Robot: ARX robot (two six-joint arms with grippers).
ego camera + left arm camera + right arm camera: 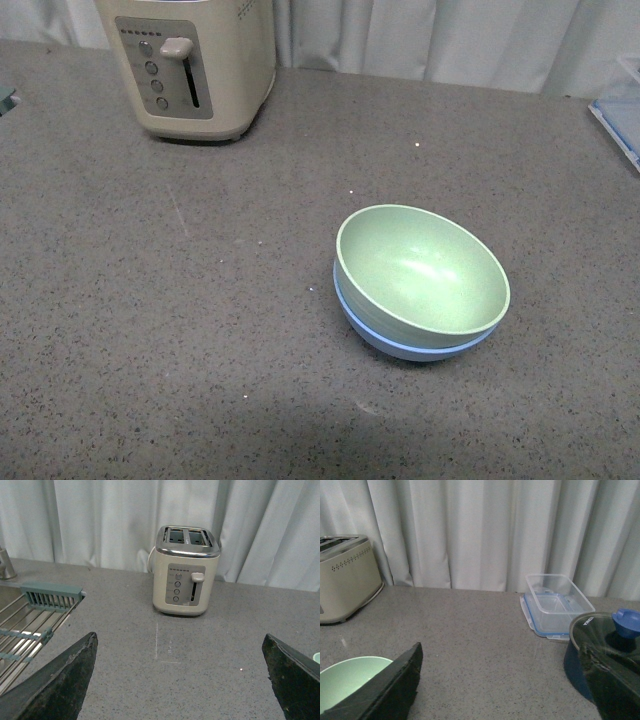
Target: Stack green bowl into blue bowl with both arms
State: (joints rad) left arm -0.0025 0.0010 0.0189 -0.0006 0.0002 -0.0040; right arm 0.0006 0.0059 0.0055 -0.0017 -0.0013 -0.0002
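Observation:
The pale green bowl (420, 268) sits nested inside the light-blue bowl (400, 342) on the grey counter, tilted a little toward the right. Only the blue bowl's rim and lower wall show beneath it. Neither arm shows in the front view. In the left wrist view my left gripper (180, 680) is open and empty over bare counter, facing the toaster. In the right wrist view my right gripper (502, 685) is open and empty. The green bowl's rim (347, 680) shows beside one of its fingers (390, 687).
A cream toaster (195, 65) stands at the back left; it also shows in the left wrist view (186, 572). A sink rack (35, 625) lies to the left. A clear box with blue lid (555, 605) and a dark-blue pot with glass lid (605, 647) stand at the right.

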